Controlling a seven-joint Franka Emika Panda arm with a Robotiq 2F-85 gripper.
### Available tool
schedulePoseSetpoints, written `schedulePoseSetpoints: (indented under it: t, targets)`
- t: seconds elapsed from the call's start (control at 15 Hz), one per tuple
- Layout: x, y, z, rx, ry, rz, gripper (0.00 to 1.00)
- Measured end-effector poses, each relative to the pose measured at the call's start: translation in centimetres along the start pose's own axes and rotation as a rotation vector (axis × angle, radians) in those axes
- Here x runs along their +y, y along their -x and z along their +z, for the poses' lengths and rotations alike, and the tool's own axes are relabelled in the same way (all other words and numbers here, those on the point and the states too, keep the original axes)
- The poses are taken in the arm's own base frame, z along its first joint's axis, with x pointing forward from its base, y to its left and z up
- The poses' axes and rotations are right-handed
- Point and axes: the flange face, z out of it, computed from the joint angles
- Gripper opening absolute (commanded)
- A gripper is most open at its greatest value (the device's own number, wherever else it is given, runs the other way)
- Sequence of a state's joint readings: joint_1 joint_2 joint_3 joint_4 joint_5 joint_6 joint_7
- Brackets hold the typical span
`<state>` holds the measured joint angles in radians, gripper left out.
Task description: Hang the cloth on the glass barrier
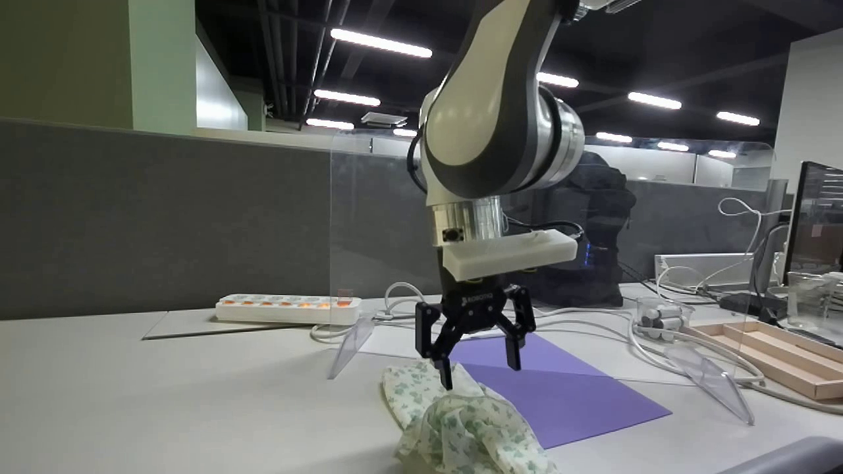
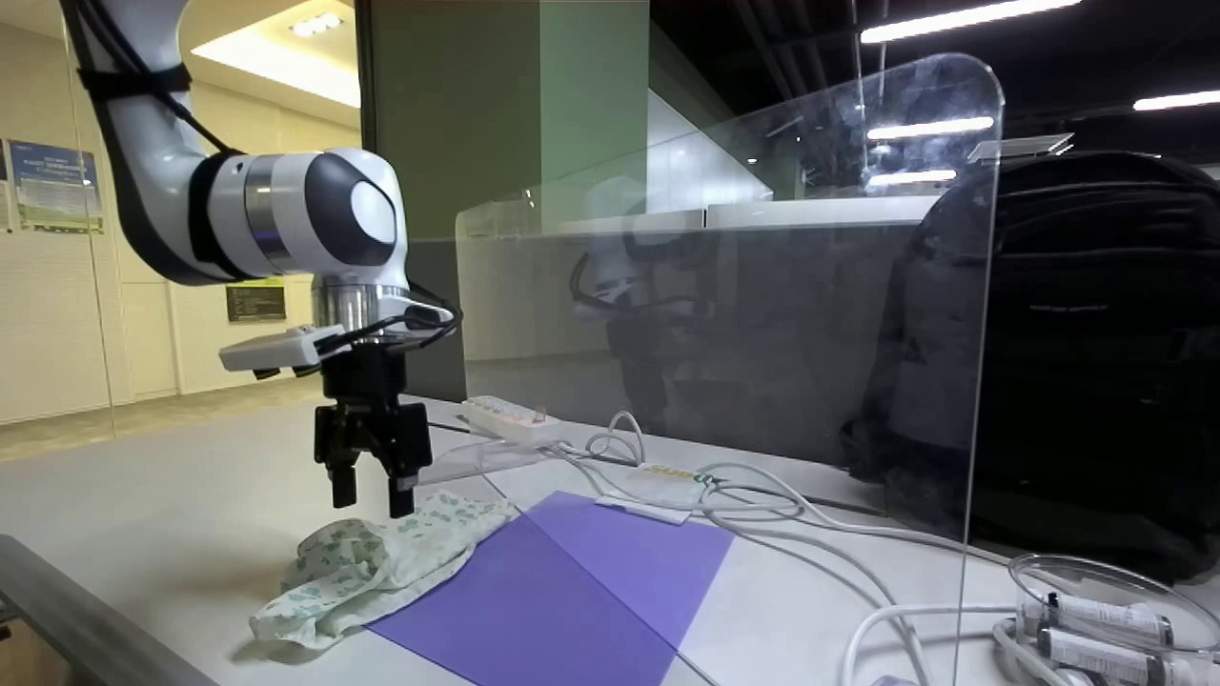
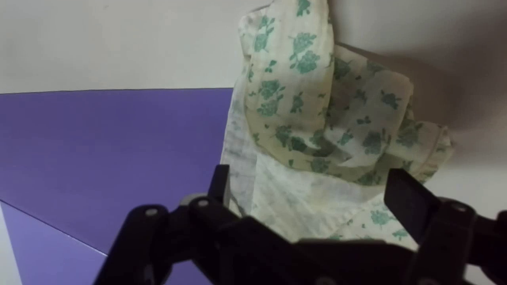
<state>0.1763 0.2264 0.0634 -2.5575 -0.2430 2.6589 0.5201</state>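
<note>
Cloth [image 1: 469, 424] on table [image 1: 197, 401], beneath tool [image 1: 480, 372]

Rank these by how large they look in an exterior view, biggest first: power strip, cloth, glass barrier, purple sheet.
In an exterior view, largest to smallest:
Glass barrier
Purple sheet, cut off by the bottom edge
Cloth
Power strip, farther back, so this ranks looks, not true size

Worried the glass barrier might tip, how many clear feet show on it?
2, in an exterior view: one clear foot under the glass barrier near the power strip, the other foot at its opposite end, near the wooden tray. No third shows.
</note>
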Motion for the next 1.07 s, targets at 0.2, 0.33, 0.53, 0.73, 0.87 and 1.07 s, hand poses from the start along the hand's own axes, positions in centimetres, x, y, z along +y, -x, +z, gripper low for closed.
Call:
schedulePoseSetpoints:
  t: [0.2, 0.33, 0.53, 0.73, 0.87, 1.07]
  targets:
    - [-0.2, -0.1, 1.6, 0.004, 0.029, 0.01, 0.78]
    - [-0.7, -0.1, 2.5, 0.006, 0.037, 0.016, 0.68]
    - [-1.5, -0.2, 3.3, 0.011, 0.036, 0.021, 0.46]
    - [-1.9, -0.3, 3.8, 0.019, 0.035, 0.018, 0.24]
    - [-2.0, -0.4, 4.1, 0.022, 0.032, 0.021, 0.12]
    - [-2.1, -0.4, 4.2, 0.025, 0.026, 0.027, 0.0]
